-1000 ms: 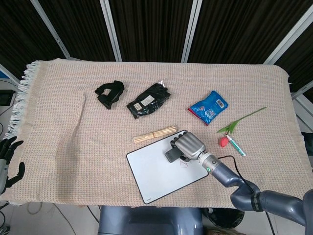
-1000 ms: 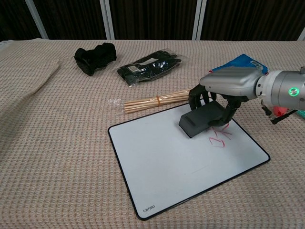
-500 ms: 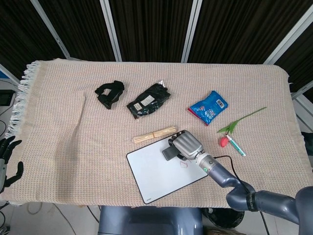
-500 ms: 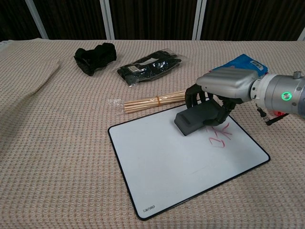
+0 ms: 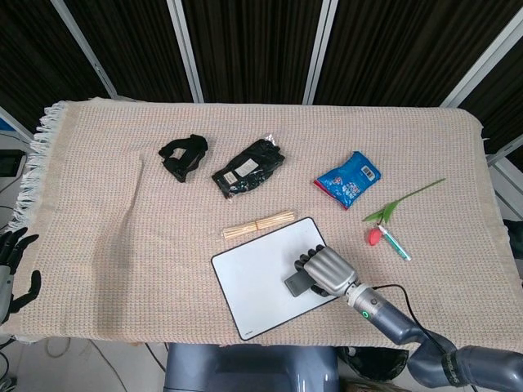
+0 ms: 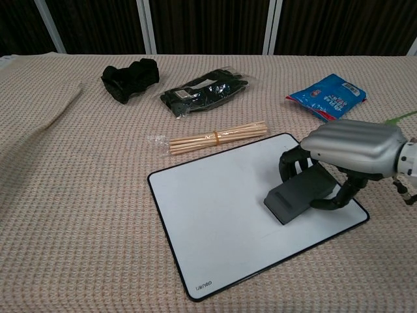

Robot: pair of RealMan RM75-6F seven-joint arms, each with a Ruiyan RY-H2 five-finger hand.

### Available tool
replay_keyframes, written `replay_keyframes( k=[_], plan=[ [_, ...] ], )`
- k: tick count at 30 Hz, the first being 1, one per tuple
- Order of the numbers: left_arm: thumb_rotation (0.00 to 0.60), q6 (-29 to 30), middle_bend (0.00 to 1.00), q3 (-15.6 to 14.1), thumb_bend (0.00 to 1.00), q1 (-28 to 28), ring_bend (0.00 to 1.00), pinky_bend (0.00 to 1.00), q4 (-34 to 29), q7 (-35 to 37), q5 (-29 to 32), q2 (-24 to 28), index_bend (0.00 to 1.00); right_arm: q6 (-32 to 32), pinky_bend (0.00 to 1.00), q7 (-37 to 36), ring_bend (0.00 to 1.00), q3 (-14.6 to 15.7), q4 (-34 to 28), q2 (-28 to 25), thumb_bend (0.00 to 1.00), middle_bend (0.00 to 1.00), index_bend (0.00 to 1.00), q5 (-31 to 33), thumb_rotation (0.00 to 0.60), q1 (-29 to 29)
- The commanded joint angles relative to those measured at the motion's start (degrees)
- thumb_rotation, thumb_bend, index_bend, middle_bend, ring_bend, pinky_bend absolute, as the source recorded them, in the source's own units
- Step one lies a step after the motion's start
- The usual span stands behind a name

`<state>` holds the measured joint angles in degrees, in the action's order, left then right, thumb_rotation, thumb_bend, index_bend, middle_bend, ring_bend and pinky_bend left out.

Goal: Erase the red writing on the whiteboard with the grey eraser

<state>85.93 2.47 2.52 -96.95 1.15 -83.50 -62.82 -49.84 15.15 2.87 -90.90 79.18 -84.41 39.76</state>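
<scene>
The whiteboard [image 5: 253,282] [image 6: 215,215] lies near the table's front edge. My right hand [image 5: 327,269] [image 6: 352,149] grips the grey eraser [image 5: 298,283] [image 6: 301,196] and presses it flat on the board's right part, close to the front right corner. No red writing shows on the bare white surface; whatever lies under the eraser and hand is hidden. My left hand [image 5: 10,265] hangs off the table's left edge, fingers apart, holding nothing.
A bundle of wooden sticks [image 5: 259,223] [image 6: 215,138] lies just behind the board. Further back are a black strap [image 5: 183,155], a black packet [image 5: 249,167] and a blue snack bag [image 5: 349,178]. A red tulip and a pen [image 5: 384,233] lie right of the board.
My right hand has dragged the eraser from the board's back edge toward the front right corner, across the red marks; those marks no longer show.
</scene>
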Motion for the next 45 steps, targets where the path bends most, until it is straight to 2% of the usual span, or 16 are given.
replay_keyframes(
  k=[1, 5, 10, 26, 32, 38, 45],
  plan=[
    [0.6, 0.0, 0.05, 0.0, 0.51, 0.0, 0.0, 0.02, 0.0, -0.1, 0.0, -0.1, 0.16, -1.1, 0.39, -0.8, 0.51, 1.3, -1.5, -1.8, 0.48, 0.52, 0.54, -1.3, 0.6, -1.1],
    [0.6, -0.1, 0.05, 0.0, 0.51, 0.1, 0.0, 0.02, 0.0, -0.3, 0.0, -0.2, 0.16, -1.3, 0.39, -1.3, 0.51, 1.5, -1.8, -3.0, 0.48, 0.52, 0.54, -1.4, 0.6, -1.6],
    [0.6, 0.0, 0.05, 0.1, 0.51, 0.0, 0.0, 0.02, 0.0, -0.4, 0.0, -0.2, 0.16, 0.1, 0.39, -1.9, 0.51, 0.4, 0.2, -2.0, 0.48, 0.52, 0.54, -0.2, 0.6, -1.0],
    [0.6, 0.1, 0.05, 0.2, 0.51, -0.1, 0.0, 0.02, 0.1, 0.3, 0.1, 0.1, 0.16, 3.8, 0.39, -2.7, 0.51, -6.2, 8.9, 3.2, 0.48, 0.52, 0.54, 6.9, 0.6, 2.5],
    [0.6, 0.1, 0.05, 0.2, 0.51, -0.1, 0.0, 0.02, 0.1, 0.2, 0.1, 0.0, 0.16, 4.1, 0.39, -3.1, 0.51, -7.6, 13.1, 5.4, 0.48, 0.52, 0.54, 9.1, 0.6, 3.0],
    [0.6, -0.1, 0.05, 0.2, 0.51, 0.0, 0.0, 0.02, 0.0, 0.3, 0.2, 0.1, 0.16, 2.4, 0.39, -4.1, 0.51, -6.2, 12.0, 4.2, 0.48, 0.52, 0.54, 7.8, 0.6, 1.6],
    [0.6, 0.0, 0.05, 0.1, 0.51, 0.0, 0.0, 0.02, -0.1, -0.1, 0.0, 0.0, 0.16, -2.5, 0.39, -6.4, 0.51, -1.1, 6.6, 1.1, 0.48, 0.52, 0.54, 1.8, 0.6, -2.6]
  ],
)
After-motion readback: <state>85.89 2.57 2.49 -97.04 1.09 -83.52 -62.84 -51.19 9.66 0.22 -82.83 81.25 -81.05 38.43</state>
